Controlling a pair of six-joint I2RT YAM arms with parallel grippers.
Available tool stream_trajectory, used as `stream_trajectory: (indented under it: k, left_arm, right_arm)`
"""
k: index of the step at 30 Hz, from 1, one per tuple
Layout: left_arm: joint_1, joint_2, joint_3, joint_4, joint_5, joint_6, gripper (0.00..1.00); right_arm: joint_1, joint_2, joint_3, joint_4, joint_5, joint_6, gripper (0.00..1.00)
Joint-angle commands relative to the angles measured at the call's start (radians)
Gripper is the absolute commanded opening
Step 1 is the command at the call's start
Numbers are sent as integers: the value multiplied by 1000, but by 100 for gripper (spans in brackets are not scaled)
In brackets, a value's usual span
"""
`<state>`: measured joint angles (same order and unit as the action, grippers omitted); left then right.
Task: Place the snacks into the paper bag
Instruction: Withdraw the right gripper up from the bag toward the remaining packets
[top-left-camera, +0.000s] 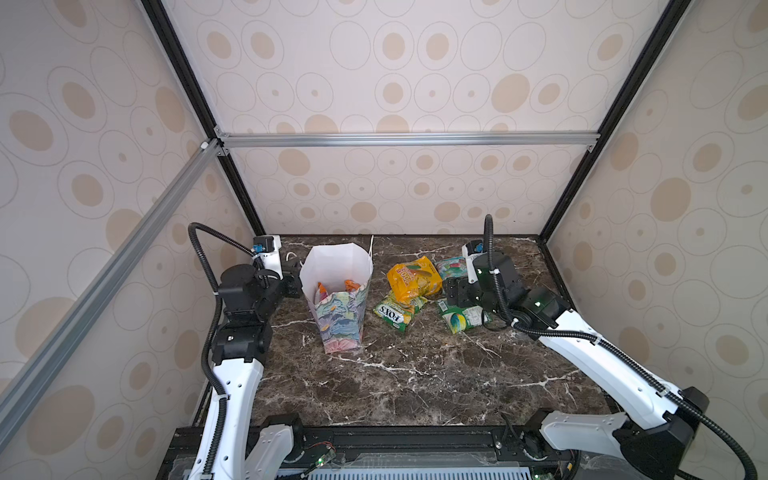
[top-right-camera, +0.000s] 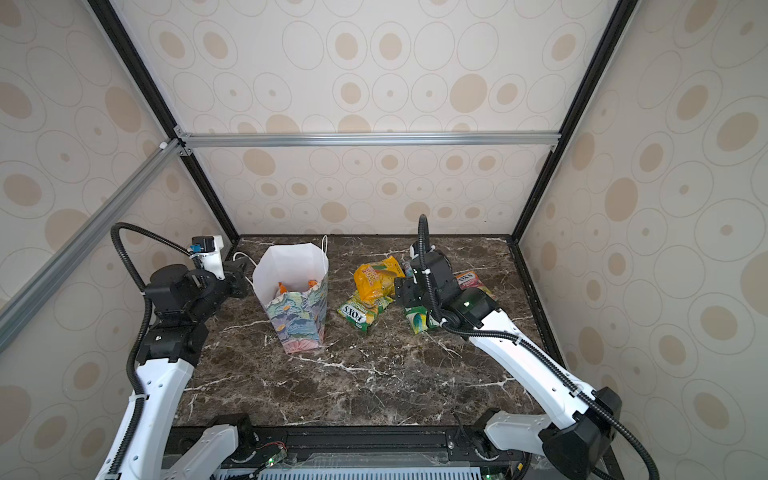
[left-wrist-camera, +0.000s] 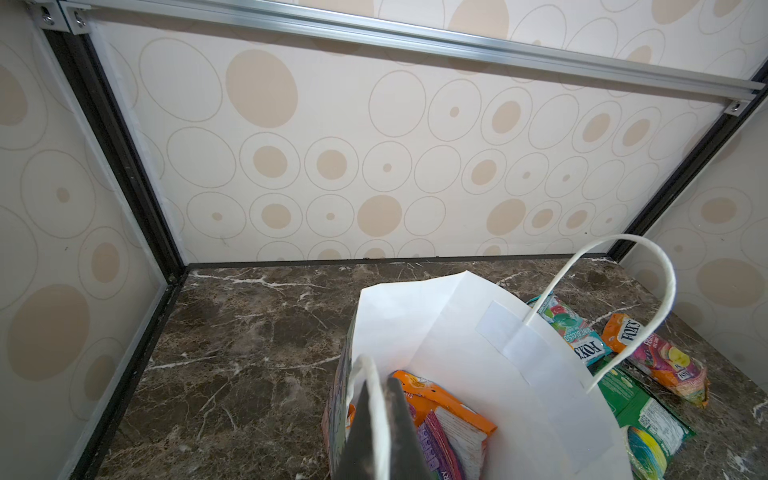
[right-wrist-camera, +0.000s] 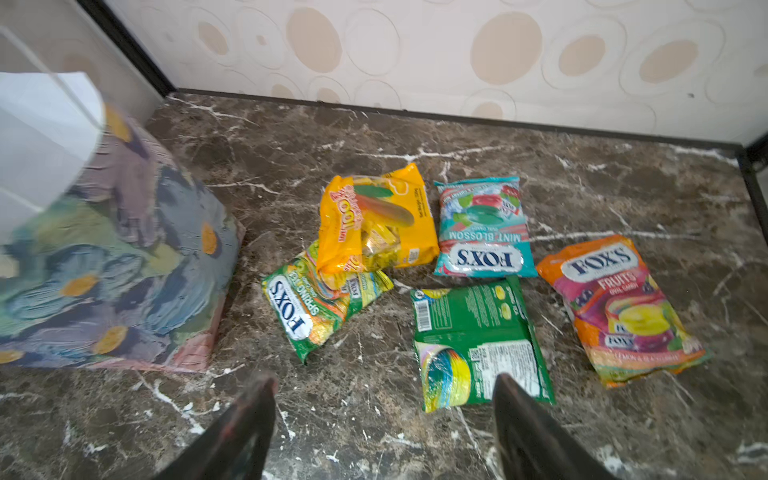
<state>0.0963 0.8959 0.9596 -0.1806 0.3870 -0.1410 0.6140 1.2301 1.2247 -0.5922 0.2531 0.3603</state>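
The paper bag (top-left-camera: 337, 316) (top-right-camera: 296, 320) stands upright at the left, mouth open. My left gripper (left-wrist-camera: 380, 415) is shut on its white cord handle (left-wrist-camera: 370, 374) at the near rim. Orange and purple snacks (left-wrist-camera: 444, 409) lie inside it. To its right on the table lie a yellow packet (right-wrist-camera: 374, 224) on a green FOX'S packet (right-wrist-camera: 303, 307), a teal one (right-wrist-camera: 484, 228), an orange-pink one (right-wrist-camera: 623, 307) and a green one (right-wrist-camera: 478, 332), back side up. My right gripper (right-wrist-camera: 384, 380) (top-left-camera: 455, 291) hangs open and empty above the table, beside that green packet.
The dark marble table (top-left-camera: 415, 374) is walled by patterned panels on the back and both sides. The bag's far handle (left-wrist-camera: 623, 266) arches above its rim. Bare tabletop spreads in front of the bag and packets.
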Motion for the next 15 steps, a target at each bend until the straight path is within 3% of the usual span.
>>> stream_trajectory:
  k: [1,15]
  left_arm:
    - [8,-8,20,42,10,19,0]
    - [9,4,24,40,31,15,0]
  right_arm:
    - [-79,-30,-71,-52,-34,84,84]
    - [-367,-76,-345,111,-251,178,84]
